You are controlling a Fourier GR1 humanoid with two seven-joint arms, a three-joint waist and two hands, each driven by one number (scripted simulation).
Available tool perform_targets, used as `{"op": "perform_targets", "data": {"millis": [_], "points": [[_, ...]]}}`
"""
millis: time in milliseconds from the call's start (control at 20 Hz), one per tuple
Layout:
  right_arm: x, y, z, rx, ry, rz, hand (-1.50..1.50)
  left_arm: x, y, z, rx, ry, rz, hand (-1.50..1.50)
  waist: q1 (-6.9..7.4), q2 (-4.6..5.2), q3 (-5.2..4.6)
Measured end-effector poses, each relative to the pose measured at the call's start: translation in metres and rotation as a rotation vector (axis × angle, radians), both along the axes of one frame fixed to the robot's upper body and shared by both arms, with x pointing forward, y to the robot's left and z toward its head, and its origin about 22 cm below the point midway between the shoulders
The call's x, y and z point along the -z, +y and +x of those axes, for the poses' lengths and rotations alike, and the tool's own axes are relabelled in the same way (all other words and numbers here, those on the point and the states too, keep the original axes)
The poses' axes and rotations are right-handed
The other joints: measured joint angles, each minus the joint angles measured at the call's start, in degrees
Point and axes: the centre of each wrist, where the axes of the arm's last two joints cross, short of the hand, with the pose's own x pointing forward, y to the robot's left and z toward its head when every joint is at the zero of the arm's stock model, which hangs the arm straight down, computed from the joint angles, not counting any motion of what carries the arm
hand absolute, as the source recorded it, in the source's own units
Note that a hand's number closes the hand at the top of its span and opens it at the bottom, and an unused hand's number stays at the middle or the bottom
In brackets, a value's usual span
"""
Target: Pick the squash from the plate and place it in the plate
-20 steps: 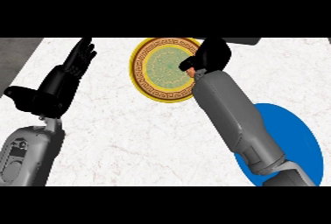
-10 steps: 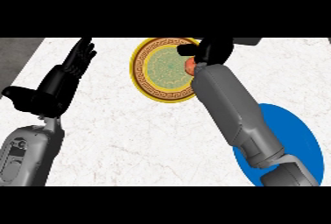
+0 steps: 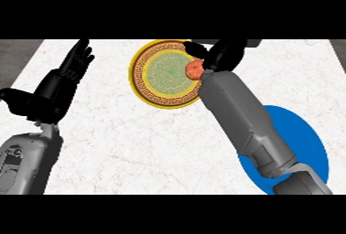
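The squash (image 3: 194,69) sits at the right-hand part of the yellow patterned plate (image 3: 152,87), towards three o'clock of that plate's centre, over the green inner field where it meets the ornamented band. It shows as a small orange-red rounded body, partly covered by my right hand (image 3: 223,54).

My right hand comes onto it from the one o'clock side. Its fingers are open at the squash; whether the squash rests on the plate or is clear of it I cannot tell. My right forearm (image 3: 236,114) runs from the hand down to five o'clock and crosses the plate's right rim.

The yellow patterned plate lies at twelve o'clock on the counter, near the far edge. It carries a brown key-pattern band inside a yellow border. The blue plate (image 3: 304,141) lies at four o'clock, well apart from the yellow one; my right forearm covers its left part.

My left hand (image 3: 57,87) rests at nine o'clock over the counter, open, fingers straight and pointing towards twelve o'clock, holding nothing. Its grey forearm (image 3: 27,164) enters at seven o'clock.

The counter (image 3: 135,151) is white with faint grey and brown veining. Beyond its left and right edges, at ten and two o'clock, a dark grey floor (image 3: 17,57) shows.
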Motion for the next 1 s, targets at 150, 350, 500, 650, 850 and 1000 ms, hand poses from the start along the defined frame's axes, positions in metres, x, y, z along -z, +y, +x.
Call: {"op": "perform_targets", "data": {"millis": [150, 350, 500, 650, 850, 1000], "points": [[0.012, 0.002, -0.009, -0.004, -0.034, 0.028, -1.50, 0.003, 0.005, -0.001, -0.025, 0.012, -0.003, 0.00, -1.45, -0.53, -0.01], [0.038, 0.004, -0.030, -0.029, -0.057, 0.036, -1.50, 0.009, 0.018, -0.009, -0.065, 0.023, 0.002, 0.00, -3.49, -1.16, -0.03], [0.055, 0.008, -0.049, -0.058, -0.060, 0.044, -1.50, 0.010, 0.031, -0.015, -0.087, 0.025, 0.003, 0.00, -4.73, -1.52, -0.05], [0.072, 0.005, -0.071, -0.076, -0.065, 0.051, -1.50, 0.009, 0.036, -0.020, -0.107, 0.031, 0.002, 0.00, -5.92, -1.77, -0.06], [0.080, -0.004, -0.101, -0.077, -0.083, 0.074, -1.50, 0.009, 0.041, -0.023, -0.128, 0.032, -0.003, 0.00, -6.97, -1.87, -0.08], [0.081, -0.009, -0.126, -0.075, -0.095, 0.084, -1.50, 0.008, 0.044, -0.022, -0.129, 0.032, -0.005, 0.00, -7.16, -1.82, -0.08]]}}
